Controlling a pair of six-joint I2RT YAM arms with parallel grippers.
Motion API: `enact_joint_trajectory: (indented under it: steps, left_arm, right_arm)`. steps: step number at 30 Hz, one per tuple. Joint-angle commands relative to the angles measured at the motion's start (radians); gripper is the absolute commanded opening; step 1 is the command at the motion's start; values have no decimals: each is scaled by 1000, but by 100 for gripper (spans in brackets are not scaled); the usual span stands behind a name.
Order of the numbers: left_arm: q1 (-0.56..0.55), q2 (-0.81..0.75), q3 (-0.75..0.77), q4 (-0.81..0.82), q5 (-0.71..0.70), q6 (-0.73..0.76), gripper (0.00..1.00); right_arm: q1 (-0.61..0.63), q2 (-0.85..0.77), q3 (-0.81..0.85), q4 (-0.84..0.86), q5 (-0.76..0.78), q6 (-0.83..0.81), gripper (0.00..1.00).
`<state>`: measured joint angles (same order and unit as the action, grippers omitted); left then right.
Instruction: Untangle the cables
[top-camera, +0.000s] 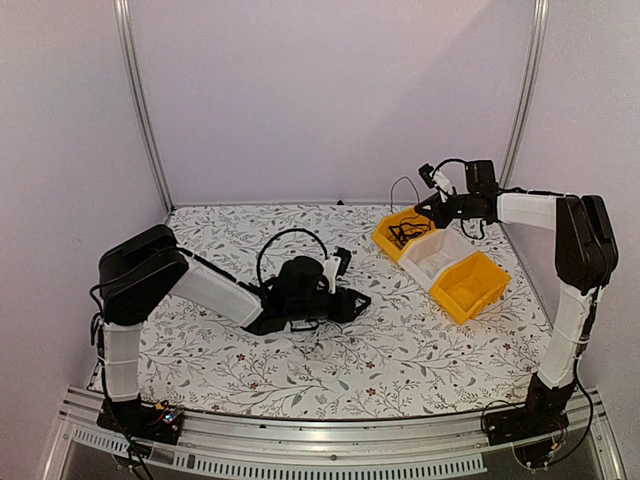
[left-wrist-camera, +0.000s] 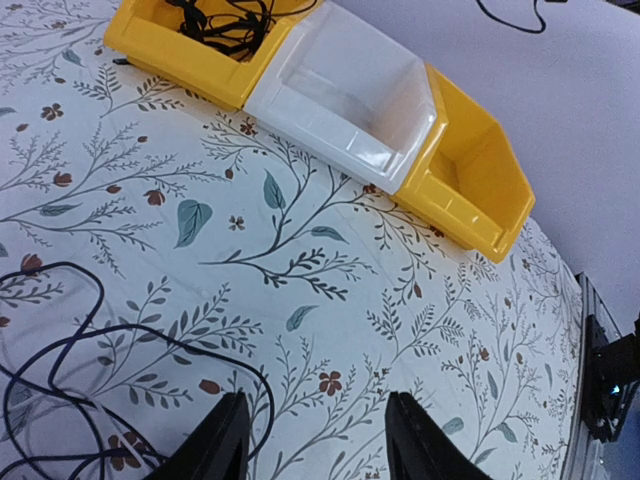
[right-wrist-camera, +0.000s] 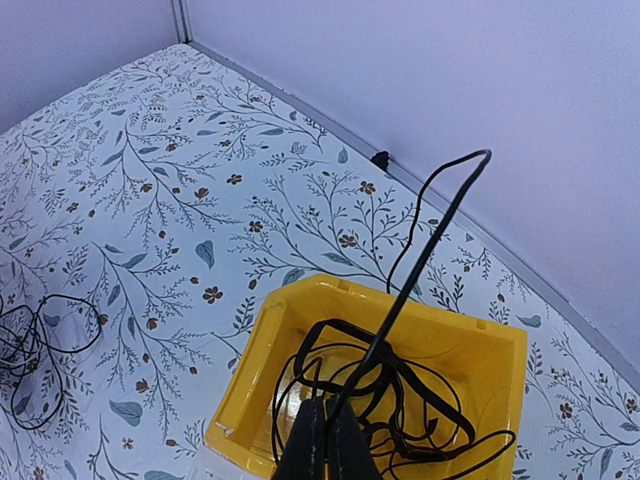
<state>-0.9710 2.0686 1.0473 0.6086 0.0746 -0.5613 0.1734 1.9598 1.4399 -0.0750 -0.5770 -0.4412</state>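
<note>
A tangle of thin black cables lies in the far yellow bin, which also shows in the top view. My right gripper hangs over that bin. It is shut on one stiff black cable that rises from the jaws and loops over near the back wall. My left gripper is open and empty, low over the cloth mid-table. A loose black cable lies on the cloth just left of its left finger and is also in the right wrist view.
A white bin and a second yellow bin, both with nothing in them, stand in a row with the far bin at its left end. The purple back wall and metal posts close the table. The table's right edge shows beyond the bins.
</note>
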Motion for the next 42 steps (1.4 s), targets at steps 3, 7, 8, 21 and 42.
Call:
enact_joint_trajectory:
  steps: [3, 7, 8, 21, 42]
  left_arm:
    - [-11, -1, 16, 13, 5, 15, 46]
    - [-12, 11, 34, 1, 16, 18, 46]
    - [-12, 12, 36, -1, 16, 19, 46]
    - [-12, 10, 27, 3, 11, 20, 46]
    - [-11, 18, 23, 8, 13, 14, 46]
  right_arm:
    - [-23, -91, -44, 149, -32, 49, 0]
    - [-23, -90, 46, 162, -24, 63, 0]
    - [-24, -83, 70, 154, -28, 69, 0]
    - [-24, -47, 61, 139, -19, 62, 0]
    - [-26, 45, -28, 105, 100, -56, 0]
